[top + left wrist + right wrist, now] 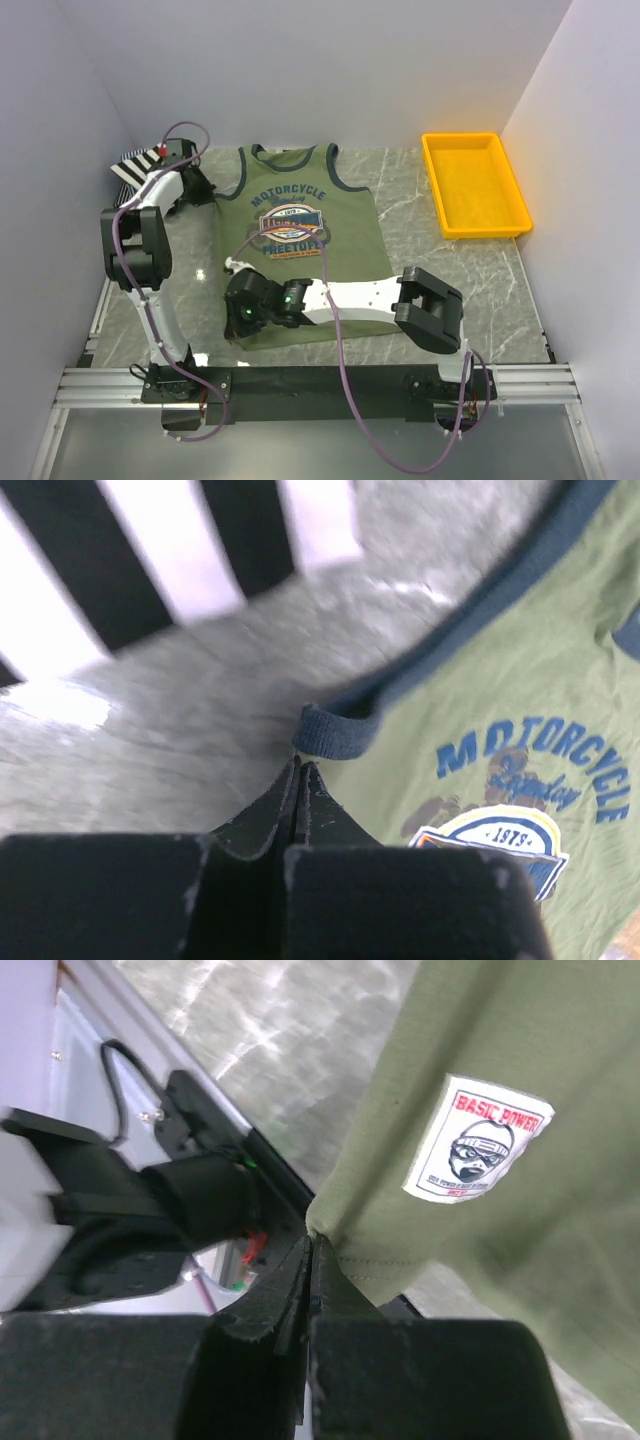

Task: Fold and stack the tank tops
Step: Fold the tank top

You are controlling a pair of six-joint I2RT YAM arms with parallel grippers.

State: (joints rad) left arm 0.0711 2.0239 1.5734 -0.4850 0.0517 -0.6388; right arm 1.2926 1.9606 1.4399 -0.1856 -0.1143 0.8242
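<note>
So, barely started: the olive-green tank top [300, 250] lies unfolded mid-frame, right gripper [312, 1245] pinching its hem corner, left gripper [298, 770] clamped tight at its underarm corner, striped tank top [135, 165] waiting upper left.

The striped top [150, 540] is blurred and cropped.

Left arm [135, 245]: folded high at the elbow, wrist reaching forward, left gripper [298, 778] pressed fully closed. Right arm [430, 310]: bent low, forearm laid leftward across the front, right gripper [312, 1250] clamped on a hem corner of the olive-green tank top [520, 1040].
</note>
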